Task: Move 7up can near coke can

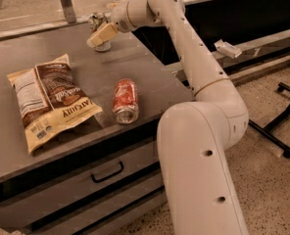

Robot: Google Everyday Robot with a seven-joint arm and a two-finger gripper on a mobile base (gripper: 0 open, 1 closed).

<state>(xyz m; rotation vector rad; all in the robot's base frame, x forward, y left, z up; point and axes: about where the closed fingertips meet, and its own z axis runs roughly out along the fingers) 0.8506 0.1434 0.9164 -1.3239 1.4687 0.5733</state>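
The 7up can [103, 46] stands upright at the back of the grey table [140, 62], mostly hidden behind my gripper [100, 33]; only its base and a bit of its silver top show. My gripper is right at the can, reaching in from the right. The coke can [125, 101], red with white script, lies on its side near the table's front edge, well in front of the 7up can.
A large brown and cream chip bag [49, 99] lies flat to the left of the coke can. My arm spans the table's right side. Drawers [107, 173] are under the table. A black stand's legs [287, 131] are on the floor at right.
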